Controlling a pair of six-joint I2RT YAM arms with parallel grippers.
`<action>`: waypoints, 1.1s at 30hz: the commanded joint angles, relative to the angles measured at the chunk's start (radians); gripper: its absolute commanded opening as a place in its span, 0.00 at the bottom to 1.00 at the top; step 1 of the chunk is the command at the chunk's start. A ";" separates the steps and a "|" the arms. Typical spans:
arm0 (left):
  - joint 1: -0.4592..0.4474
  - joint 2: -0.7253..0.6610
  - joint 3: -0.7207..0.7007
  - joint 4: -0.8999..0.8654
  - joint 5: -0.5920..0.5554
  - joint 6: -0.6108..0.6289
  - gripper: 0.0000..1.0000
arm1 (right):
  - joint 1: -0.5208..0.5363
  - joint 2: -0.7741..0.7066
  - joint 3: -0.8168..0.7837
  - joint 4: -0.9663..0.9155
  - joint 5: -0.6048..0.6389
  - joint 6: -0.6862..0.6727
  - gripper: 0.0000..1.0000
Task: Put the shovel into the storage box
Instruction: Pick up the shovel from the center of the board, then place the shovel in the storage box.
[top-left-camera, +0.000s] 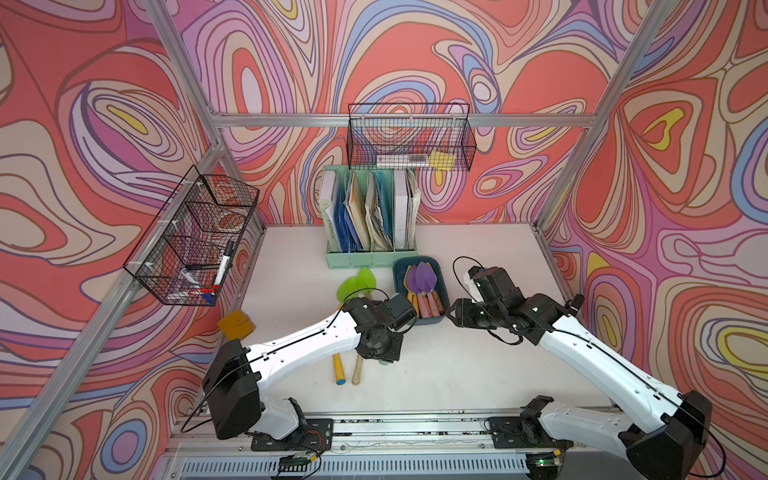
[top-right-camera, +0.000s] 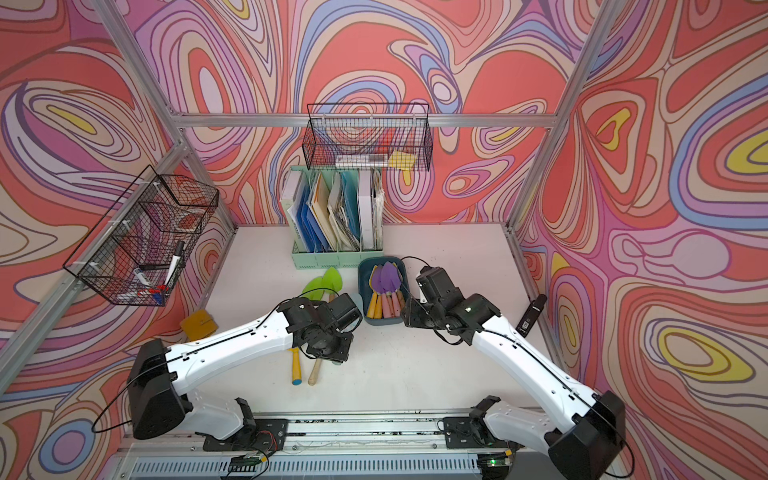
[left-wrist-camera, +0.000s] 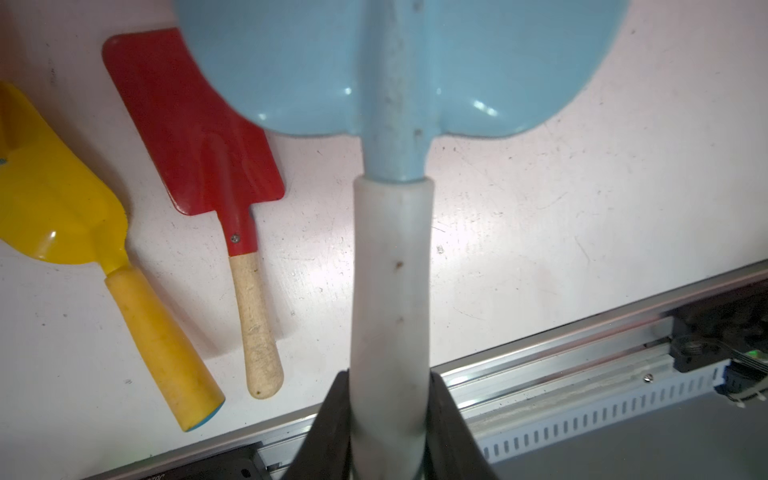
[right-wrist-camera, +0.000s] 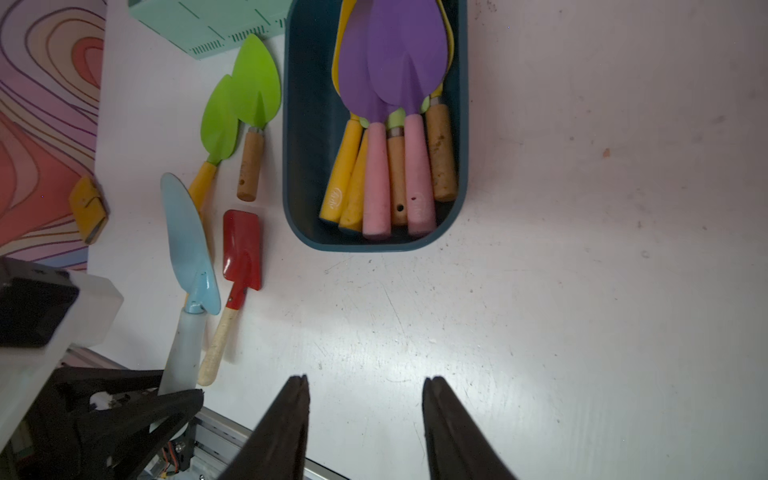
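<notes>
Firmly grips blue shovel (left-wrist-camera: 291, 62) by its handle in left pincer (left-wrist-camera: 388, 386); wrist views show it, top views barely. Holds right pincer (right-wrist-camera: 366, 380) parted, empty, near storage box (right-wrist-camera: 374, 247).

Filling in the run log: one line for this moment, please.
left gripper: shut on blue shovel | right gripper: open, empty | storage box: holds several shovels

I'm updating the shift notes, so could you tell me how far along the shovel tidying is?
Done: several shovels already lie in the storage box. In hand: the left gripper is shut on the blue shovel by its white handle, and it is not yet over the box. Left: the red shovel, yellow shovel and two green shovels lie on the table. The right gripper is open and empty.
</notes>
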 joint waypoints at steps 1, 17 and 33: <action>-0.004 -0.019 0.052 -0.041 -0.013 0.025 0.16 | -0.002 0.015 0.038 0.112 -0.112 0.005 0.46; -0.004 0.149 0.272 0.007 0.007 0.082 0.18 | -0.002 0.168 0.160 0.195 -0.184 -0.027 0.44; 0.006 0.156 0.293 0.016 0.034 0.087 0.18 | -0.003 0.217 0.181 0.205 -0.166 -0.034 0.33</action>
